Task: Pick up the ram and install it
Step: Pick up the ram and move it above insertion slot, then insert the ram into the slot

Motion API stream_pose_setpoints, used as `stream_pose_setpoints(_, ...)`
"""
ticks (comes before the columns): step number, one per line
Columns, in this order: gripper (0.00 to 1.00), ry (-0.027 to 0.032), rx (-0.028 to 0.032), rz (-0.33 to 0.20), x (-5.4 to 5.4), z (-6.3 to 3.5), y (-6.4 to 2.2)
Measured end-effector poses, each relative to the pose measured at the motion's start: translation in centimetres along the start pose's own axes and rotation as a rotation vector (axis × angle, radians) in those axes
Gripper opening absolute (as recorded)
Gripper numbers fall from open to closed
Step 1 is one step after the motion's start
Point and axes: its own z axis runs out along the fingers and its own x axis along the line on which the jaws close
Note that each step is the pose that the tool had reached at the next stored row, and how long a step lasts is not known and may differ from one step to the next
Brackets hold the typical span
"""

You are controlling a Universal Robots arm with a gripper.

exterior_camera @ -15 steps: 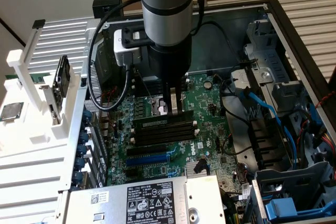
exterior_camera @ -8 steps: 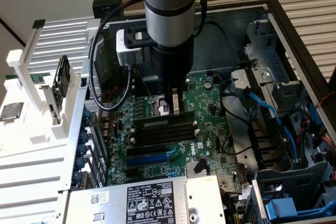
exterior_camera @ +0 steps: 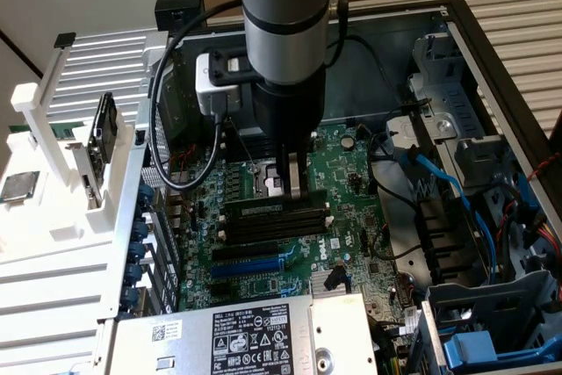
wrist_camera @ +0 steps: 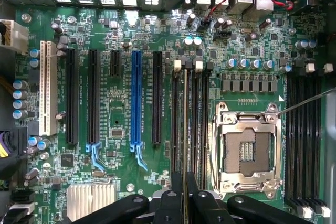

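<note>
Green motherboard (exterior_camera: 263,283) lies inside an open computer case (exterior_camera: 492,59), and the arm reaches down over its middle. The gripper (exterior_camera: 294,183) is clenched on the ram (exterior_camera: 263,210), pinching the thin stick near its end towards the exterior view's right. The ram stands on edge along one of the black memory slots (exterior_camera: 277,227), running from the exterior view's left to its right. Whether it is pressed fully home in the slot cannot be told.

In the wrist view the gripper (wrist_camera: 184,198) shows its dark fingers (wrist_camera: 170,203) on either side of the ram (wrist_camera: 185,129). The stick is seen edge-on there as a narrow line among the memory slots (wrist_camera: 202,129). The silver processor socket (wrist_camera: 247,150) sits just beside that bank of slots, with its metal frame closed over an open centre. A blue expansion slot (wrist_camera: 136,98) and a finned heatsink (wrist_camera: 89,200) lie on the far side of the slots from the socket.

At the exterior view's left, outside the case, a small square processor chip (exterior_camera: 19,186) rests on a white rack (exterior_camera: 53,243). Blue cables (exterior_camera: 439,183) run down the case at the exterior view's right.
</note>
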Motion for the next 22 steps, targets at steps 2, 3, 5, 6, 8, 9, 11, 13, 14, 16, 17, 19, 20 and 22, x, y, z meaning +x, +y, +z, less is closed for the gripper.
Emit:
stream_pose_setpoints(2, 0.14, 0.0000, 0.0001, 0.001, 0.01, 0.10, 0.00)
stream_pose_setpoints(3, 0.14, 0.0000, 0.0001, 0.002, 0.02, 0.14, 0.01)
stream_pose_setpoints(5, 0.14, 0.0002, 0.0002, 0.003, 0.02, 0.18, 0.05)
stream_pose_setpoints(6, 0.14, -0.0001, 0.0002, 0.003, 0.02, 0.21, 0.09)
stream_pose_setpoints(8, 0.14, -0.0003, 0.0003, 0.003, 0.02, 0.27, 0.14)
stream_pose_setpoints(9, 0.14, -0.0003, 0.0003, 0.003, 0.03, 0.29, 0.15)
stream_pose_setpoints(11, 0.14, -0.0001, 0.0002, 0.003, 0.03, 0.30, 0.15)
stream_pose_setpoints(13, 0.14, -0.0002, 0.0002, 0.003, 0.03, 0.31, 0.16)
stream_pose_setpoints(14, 0.14, -0.0003, 0.0003, 0.003, 0.03, 0.31, 0.16)
stream_pose_setpoints(16, 0.14, -0.0002, 0.0003, 0.003, 0.03, 0.31, 0.16)
stream_pose_setpoints(17, 0.14, -0.0001, 0.0003, 0.003, 0.03, 0.30, 0.22)
stream_pose_setpoints(19, 0.14, -0.0003, 0.0001, 0.000, 0.03, 0.31, 0.39)
stream_pose_setpoints(20, 0.14, -0.0004, 0.0001, -0.002, 0.03, 0.32, 0.45)
stream_pose_setpoints(22, 0.14, -0.0004, 0.0000, -0.002, 0.03, 0.32, 0.45)
